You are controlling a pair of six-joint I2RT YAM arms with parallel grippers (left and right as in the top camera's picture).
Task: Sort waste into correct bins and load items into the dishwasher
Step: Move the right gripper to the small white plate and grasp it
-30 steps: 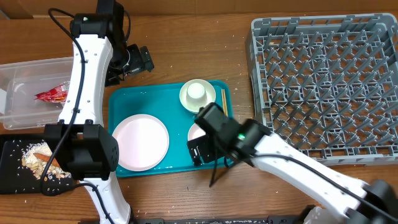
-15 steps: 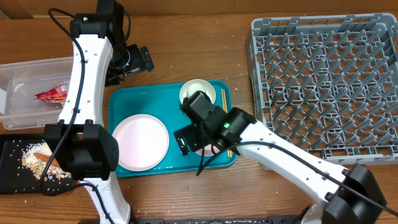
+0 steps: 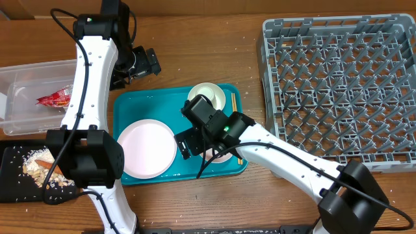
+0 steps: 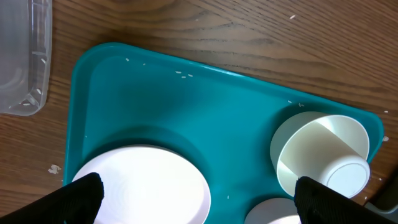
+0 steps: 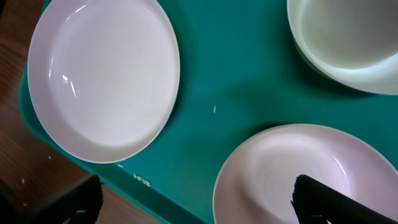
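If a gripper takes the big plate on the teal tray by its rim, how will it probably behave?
The plate looks rigid, so it should not bend. Its glossy, reflecting surface may slip in a pinch. Its rim sits low on the tray, so gripping it could be awkward.

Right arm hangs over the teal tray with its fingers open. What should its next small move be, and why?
Probably lower the right gripper and close on the rim of the smaller plate, on the side facing the large plate. The open fingers straddle that rim: one is over the plate, the other beyond it near the edge of the teal tray.
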